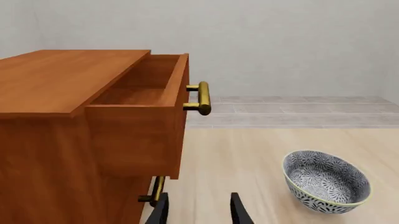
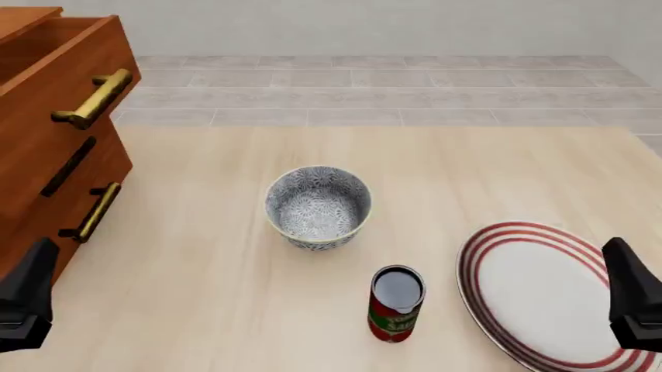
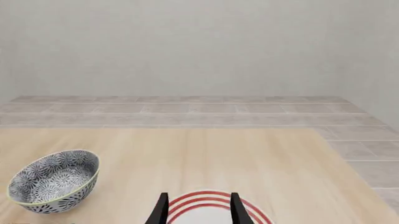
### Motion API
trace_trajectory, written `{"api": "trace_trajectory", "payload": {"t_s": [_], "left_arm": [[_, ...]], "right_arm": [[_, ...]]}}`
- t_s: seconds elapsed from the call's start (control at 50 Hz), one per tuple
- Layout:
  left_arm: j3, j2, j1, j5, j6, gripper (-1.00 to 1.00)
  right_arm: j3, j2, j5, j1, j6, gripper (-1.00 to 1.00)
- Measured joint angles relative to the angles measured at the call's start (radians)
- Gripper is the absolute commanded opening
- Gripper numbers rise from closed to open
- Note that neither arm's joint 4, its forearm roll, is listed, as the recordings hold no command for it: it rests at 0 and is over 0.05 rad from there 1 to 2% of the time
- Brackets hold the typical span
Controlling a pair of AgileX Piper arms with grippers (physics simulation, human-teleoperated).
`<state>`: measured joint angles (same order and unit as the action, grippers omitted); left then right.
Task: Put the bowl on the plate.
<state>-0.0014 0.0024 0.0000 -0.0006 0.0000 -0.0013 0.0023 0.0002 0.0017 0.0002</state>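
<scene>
Bowl on the table, apart from the plate, both arms low at the near edge.

From the left: a wooden cabinet [image 2: 57, 116] with its top drawer open, the left gripper [image 1: 198, 210] with fingers spread and empty, the bowl [image 2: 318, 207] upright mid-table, a red can [image 2: 396, 304] just nearer, then the plate [image 2: 548, 294] under the right gripper [image 3: 198, 210], also spread, holding nothing.

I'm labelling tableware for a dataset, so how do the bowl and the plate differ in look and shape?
The bowl is deep with tall walls; the plate is flat and shallow. The bowl carries a dense blue-grey floral pattern inside and out, while the plate is plain white with red rings round its rim. In the front view the plate looks wider than the bowl. Both are round, empty and rest upright on the table.
</scene>
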Motion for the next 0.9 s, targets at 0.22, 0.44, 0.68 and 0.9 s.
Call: {"api": "trace_trajectory", "payload": {"t_s": [0.22,0.44,0.68,0.9], "left_arm": [[-0.002,0.003,0.000,-0.001,0.000,1.00],[-0.003,0.005,0.000,-0.001,0.000,1.00],[-0.003,0.005,0.000,-0.001,0.000,1.00],[-0.003,0.005,0.000,-0.001,0.000,1.00]], "right_arm": [[-0.002,0.002,0.004,0.008,-0.001,1.00],[-0.002,0.040,-0.023,0.014,0.002,1.00],[-0.024,0.150,-0.099,0.036,-0.005,1.00],[-0.115,0.348,-0.211,0.105,-0.017,1.00]]}}
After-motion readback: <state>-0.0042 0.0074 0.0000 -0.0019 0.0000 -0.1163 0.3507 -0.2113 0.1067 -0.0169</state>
